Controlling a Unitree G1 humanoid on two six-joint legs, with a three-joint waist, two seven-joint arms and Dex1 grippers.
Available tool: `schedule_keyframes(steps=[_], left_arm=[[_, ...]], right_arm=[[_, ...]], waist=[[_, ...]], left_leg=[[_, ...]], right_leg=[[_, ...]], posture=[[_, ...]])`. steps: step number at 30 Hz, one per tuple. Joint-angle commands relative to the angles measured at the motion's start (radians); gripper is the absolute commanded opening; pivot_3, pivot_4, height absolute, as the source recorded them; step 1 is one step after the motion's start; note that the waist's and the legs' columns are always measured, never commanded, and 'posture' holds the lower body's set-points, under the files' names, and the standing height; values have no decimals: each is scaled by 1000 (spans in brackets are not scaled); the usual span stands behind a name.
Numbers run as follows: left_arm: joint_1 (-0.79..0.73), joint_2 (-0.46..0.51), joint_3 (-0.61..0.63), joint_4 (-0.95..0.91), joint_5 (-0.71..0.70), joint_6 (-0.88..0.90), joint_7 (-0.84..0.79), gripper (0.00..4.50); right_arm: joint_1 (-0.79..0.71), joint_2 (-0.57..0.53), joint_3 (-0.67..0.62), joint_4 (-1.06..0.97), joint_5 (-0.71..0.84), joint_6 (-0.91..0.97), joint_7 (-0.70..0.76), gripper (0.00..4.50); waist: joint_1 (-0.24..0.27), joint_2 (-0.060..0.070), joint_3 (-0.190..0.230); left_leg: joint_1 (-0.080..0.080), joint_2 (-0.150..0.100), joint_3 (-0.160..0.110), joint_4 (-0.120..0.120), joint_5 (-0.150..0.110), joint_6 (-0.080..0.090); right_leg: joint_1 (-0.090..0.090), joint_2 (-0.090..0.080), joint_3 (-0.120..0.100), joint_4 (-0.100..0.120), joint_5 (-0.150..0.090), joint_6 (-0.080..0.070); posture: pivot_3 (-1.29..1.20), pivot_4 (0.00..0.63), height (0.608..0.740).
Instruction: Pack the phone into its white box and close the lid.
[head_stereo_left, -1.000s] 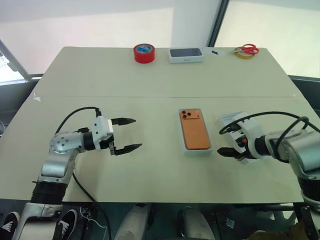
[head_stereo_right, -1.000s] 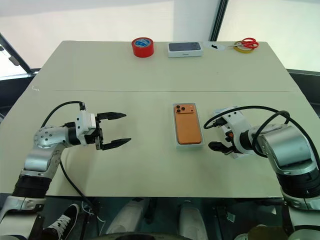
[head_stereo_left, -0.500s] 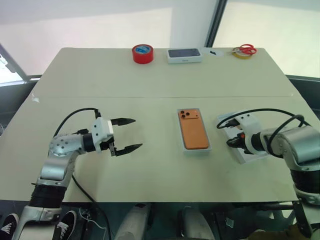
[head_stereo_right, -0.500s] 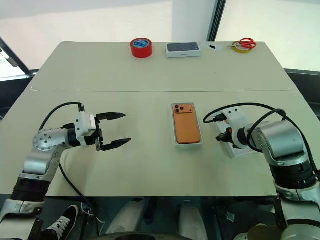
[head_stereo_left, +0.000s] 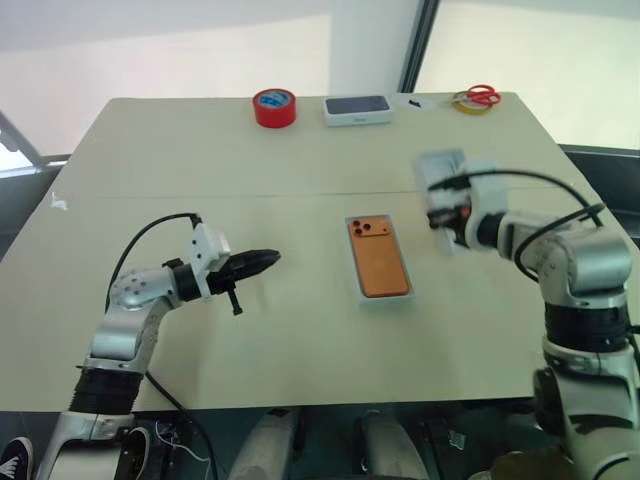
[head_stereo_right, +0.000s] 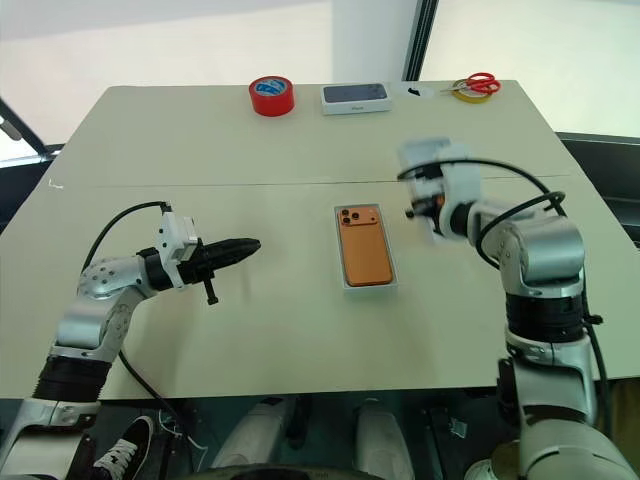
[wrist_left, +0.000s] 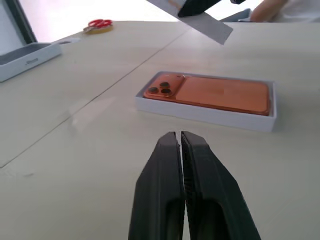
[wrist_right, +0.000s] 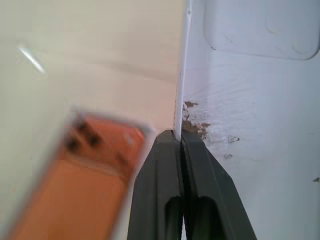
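Beige table: phone sits in white box, long axis running away from robot. Right gripper, pinched on lid, hovers just right of box; left gripper closed, empty, farther left.

We see a beige table carrying red tape, a boxed phone pictured white box, scissors, and the white box holding the phone.

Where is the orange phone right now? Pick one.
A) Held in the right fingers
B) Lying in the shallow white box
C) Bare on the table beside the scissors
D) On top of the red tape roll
B: the phone lies flat inside the white box, whose rim shows around it.
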Motion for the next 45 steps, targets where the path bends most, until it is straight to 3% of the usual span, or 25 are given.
schedule_keyframes(steps=[1,4,8,13,18,25,35,39,42,45], left_arm=[[-28,-28,14,-39,-25,39,51,32],[-27,-45,8,-50,-24,58,70,32],[-18,-51,4,-79,-23,73,78,32],[-14,-52,-4,-88,-9,61,84,32],[0,-73,-39,-125,-3,62,80,32],[6,-112,-93,-126,41,34,105,32],[-13,-177,-163,-32,98,-14,108,32],[-37,-204,-176,10,108,-25,111,0],[-58,-229,-188,37,117,-31,110,0],[-88,-256,-193,68,122,-40,114,0]], right_arm=[[-22,139,-81,-43,122,-19,-11,0],[-24,265,-134,-90,257,92,-16,0],[14,347,-149,-170,390,231,-30,0],[-9,474,-321,-130,585,463,-117,0],[67,449,-300,-2,778,468,-302,0],[39,437,-329,172,918,468,-512,0],[54,369,-309,221,896,461,-528,0],[59,353,-308,243,880,444,-516,1394],[55,311,-315,242,864,408,-492,2875],[71,228,-290,215,825,374,-432,2875]], waist=[[0,0,0],[-3,0,0],[-1,0,0],[-2,1,-1],[-3,1,-1],[-7,4,-2],[-3,5,-4],[-4,5,-4],[-1,5,-4],[-1,5,-4]], left_leg=[[0,0,0,0,0,0],[0,0,0,1,0,0],[0,0,0,0,0,-1],[1,0,0,0,-1,-3],[0,0,0,0,-1,-3],[1,0,1,-1,0,-1],[1,0,1,0,1,0],[1,0,1,0,1,0],[1,0,1,0,1,0],[0,-1,1,1,1,0]], right_leg=[[0,0,0,0,0,0],[0,0,1,1,1,0],[-1,1,1,2,1,-1],[-1,1,1,3,1,-1],[-1,0,1,2,1,-1],[-1,0,2,2,1,-1],[0,0,1,2,1,-1],[-1,0,1,2,1,-1],[-1,0,1,2,1,-1],[0,0,1,2,1,-1]], posture=[[0,150,736],[0,150,736],[0,150,736],[0,150,736],[0,150,736],[0,150,736],[0,150,736],[0,150,736],[0,150,736],[0,150,736]])
